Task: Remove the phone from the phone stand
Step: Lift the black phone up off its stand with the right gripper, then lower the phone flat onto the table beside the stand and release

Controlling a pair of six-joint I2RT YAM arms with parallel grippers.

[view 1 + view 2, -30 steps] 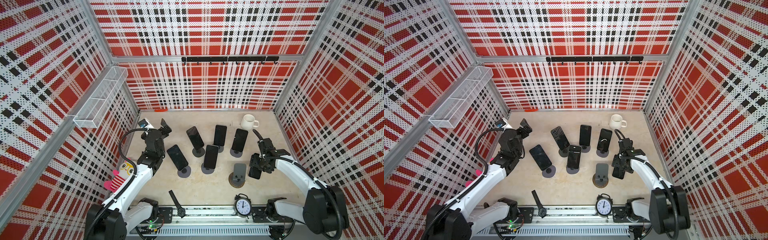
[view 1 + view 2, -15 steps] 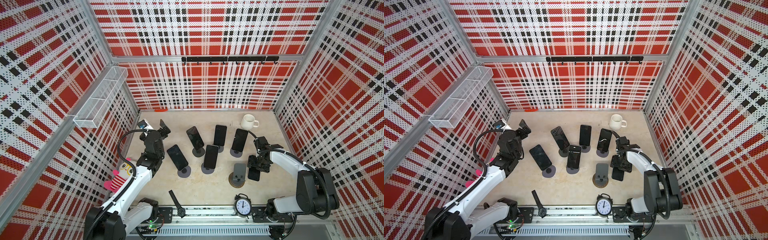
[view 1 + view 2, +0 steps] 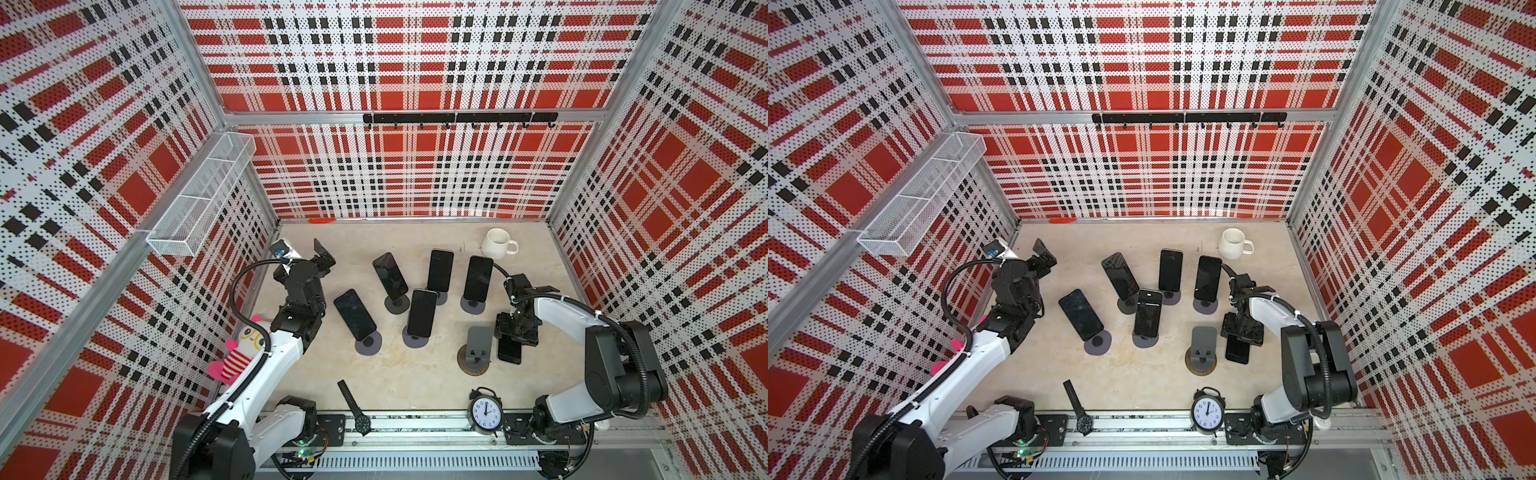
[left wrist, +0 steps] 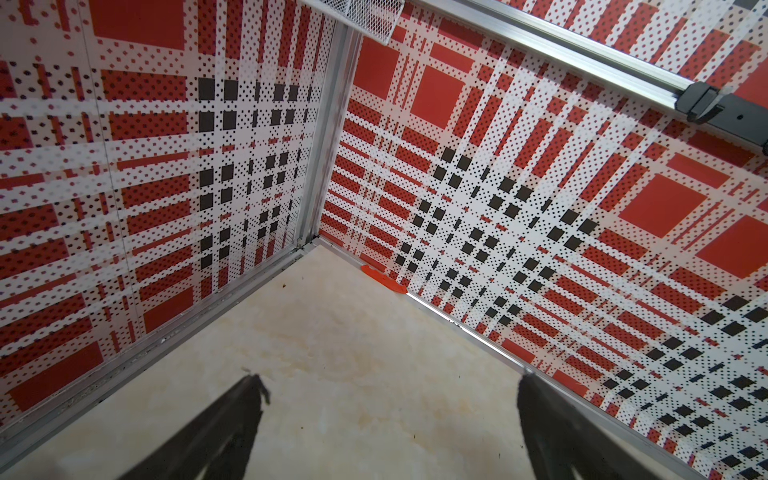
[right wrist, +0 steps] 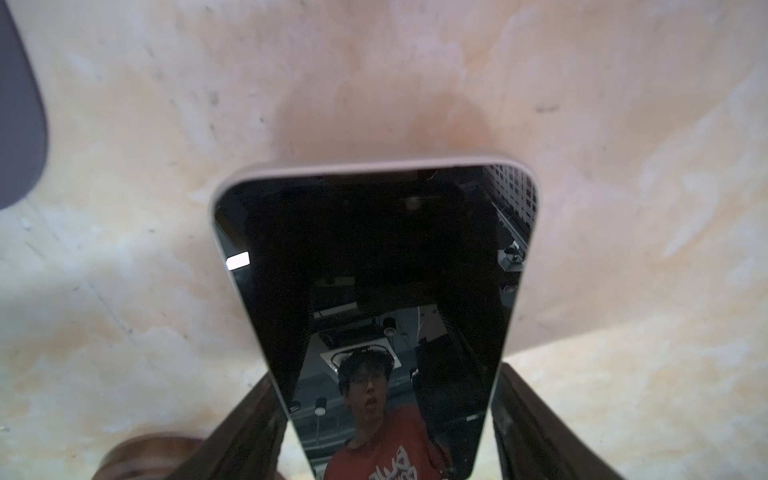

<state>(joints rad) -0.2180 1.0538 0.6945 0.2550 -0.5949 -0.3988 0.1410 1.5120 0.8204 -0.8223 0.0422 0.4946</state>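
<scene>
Clamped between the fingers [image 5: 249, 419] of the right hand [image 5: 385, 378] — the phone [image 5: 374, 257], gripped across its two long edges, dark screen up. Off the phone stand [image 3: 478, 343] already, just beside it on the side toward the right arm, low over the bench [image 3: 415, 374]. Partly hidden under the hand in both top views. No telling whether touching the bench or just clear of it. Phone stand itself empty, grey, upright on a round base. Further out, five other phones [image 3: 420, 318] leaning on their own stands toward the middle and back. Beyond those, a white mug [image 3: 498, 243] at the back and an alarm clock [image 3: 485, 412] at the front edge. Far side — left hand [image 4: 386, 386], spread wide, holding nothing, over bare bench by the back left corner.
</scene>
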